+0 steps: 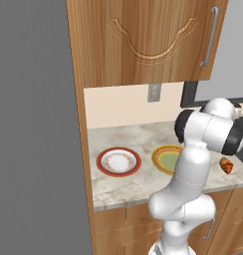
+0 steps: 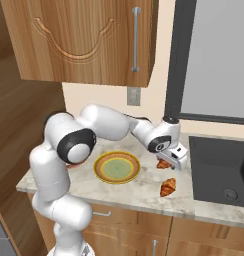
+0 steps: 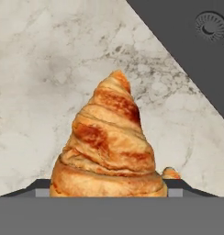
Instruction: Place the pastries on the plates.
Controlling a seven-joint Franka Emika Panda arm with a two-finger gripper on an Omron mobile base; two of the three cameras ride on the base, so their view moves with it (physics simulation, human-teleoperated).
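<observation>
Croissant (image 3: 109, 147) number one sits clamped between the fingers of the gripper (image 2: 169, 162), lifted just above the counter (image 2: 144, 192) near the sink. The second croissant (image 2: 168, 187) lies near the counter's front edge. Next likely comes a carry left to the yellow-rimmed plate (image 2: 116, 167); the red-rimmed plate (image 1: 118, 161) waits beyond.

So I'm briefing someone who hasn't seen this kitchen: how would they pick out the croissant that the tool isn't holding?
Start at the dark sink at the right end of the marble counter. Just left of it, near the counter's front edge, lies the loose croissant. Unlike the other croissant, gripped in the tool, it rests bare on the marble, right of the green-centred plate.
</observation>
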